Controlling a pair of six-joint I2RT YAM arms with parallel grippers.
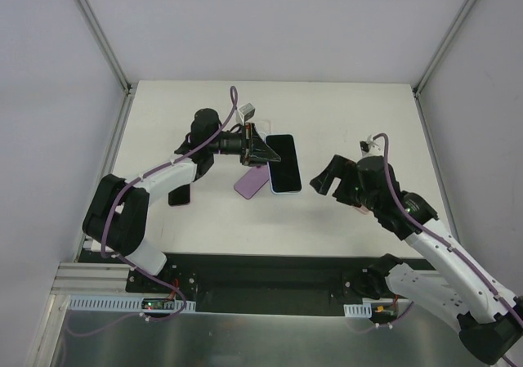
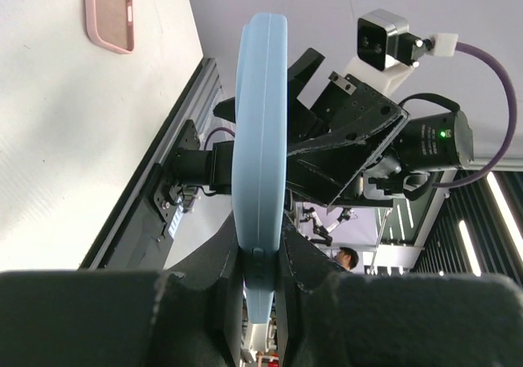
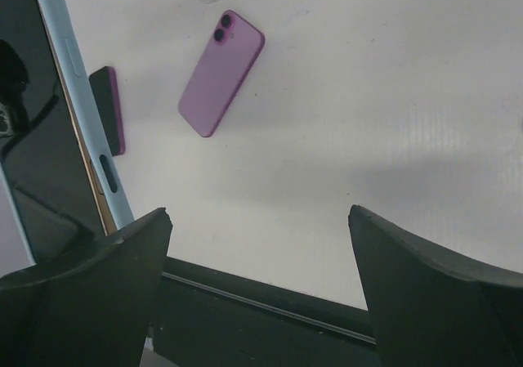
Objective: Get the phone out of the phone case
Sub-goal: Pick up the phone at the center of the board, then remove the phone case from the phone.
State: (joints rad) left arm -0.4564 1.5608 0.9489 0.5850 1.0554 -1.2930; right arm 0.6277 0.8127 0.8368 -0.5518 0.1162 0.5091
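Held above white counter, centre: black-screened phone seated in light blue plastic case, not yet removed. Case clamped edge-on in closed left gripper. Right gripper spread wide, holding nothing, just right of cased phone. Purple phone lying back-up beside it, left. Pink empty case flat on counter. Dark purple slab near left arm.

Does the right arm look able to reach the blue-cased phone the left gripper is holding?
Probably yes. The right gripper is open and faces the blue-cased phone, with nothing between them. The left gripper pinches one edge, leaving the side nearest the right arm free.
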